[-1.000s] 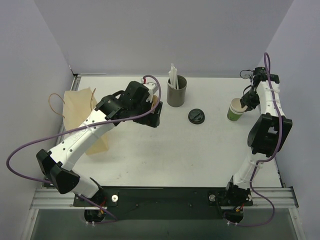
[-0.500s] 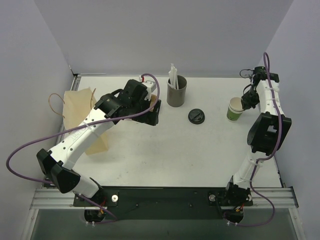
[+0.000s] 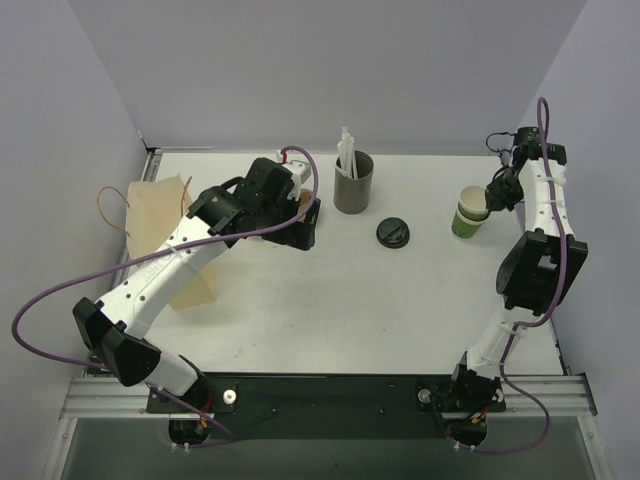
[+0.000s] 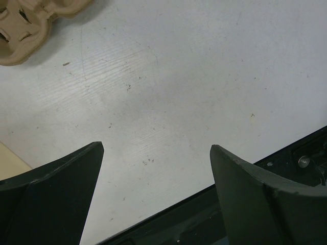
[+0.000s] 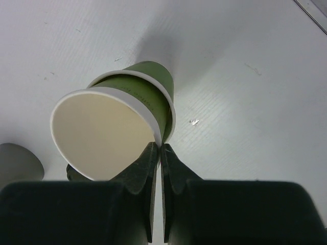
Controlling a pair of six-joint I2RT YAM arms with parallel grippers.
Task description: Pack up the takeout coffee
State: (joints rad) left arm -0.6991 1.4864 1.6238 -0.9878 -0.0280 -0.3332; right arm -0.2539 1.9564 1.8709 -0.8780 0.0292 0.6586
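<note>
The tall grey cylindrical cup with white straws stands close to the far edge of the white tabletop. Well to its right, near the tabletop's right edge, is the small green paper cup. The right claw is clamped on its pale rim, one finger inside the mouth and one outside. The cup's long axis is tilted: the open mouth tips toward the claw and the base points away and down. Whether the base touches the tabletop I cannot tell. A second pale rim shows just behind the first. Faint print runs under the rim, too small to read.

The round black plastic lid lies flat to the right of the grey cup, apart from both cups. Left of the grey cup the left claw hangs with its jaws wide apart, holding nothing, and a tan moulded-pulp cup carrier is near it. Farther left a brown paper bag lies at the left edge. The broadest bare stretch is on the near side of the grey cup, between the arms.
</note>
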